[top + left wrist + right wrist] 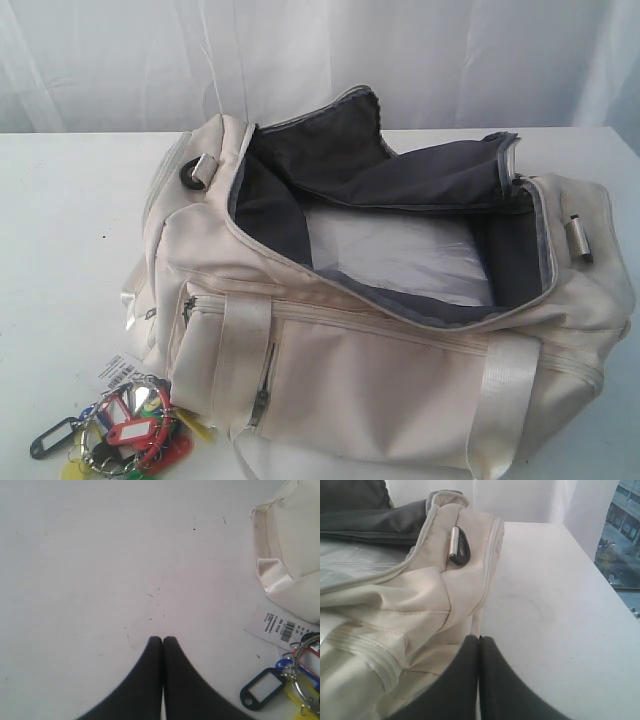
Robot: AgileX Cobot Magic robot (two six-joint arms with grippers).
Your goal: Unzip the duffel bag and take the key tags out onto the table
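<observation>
Pinching left claw [162, 639] and right claw [479, 638] closed on nothing; showing key tags [125, 432] lying on table [60, 250] beside unzipped duffel bag [400, 390].

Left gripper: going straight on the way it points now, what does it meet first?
Probably just bare table: the shut left gripper points at open tabletop, with the duffel bag and the key tags off to one side of that line. Depth is unclear.

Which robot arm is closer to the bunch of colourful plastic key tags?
Left. The left end effector is over the white table near the colourful plastic key tags; the right end effector is at the far end of the cream fabric duffel bag, away from them.
</observation>
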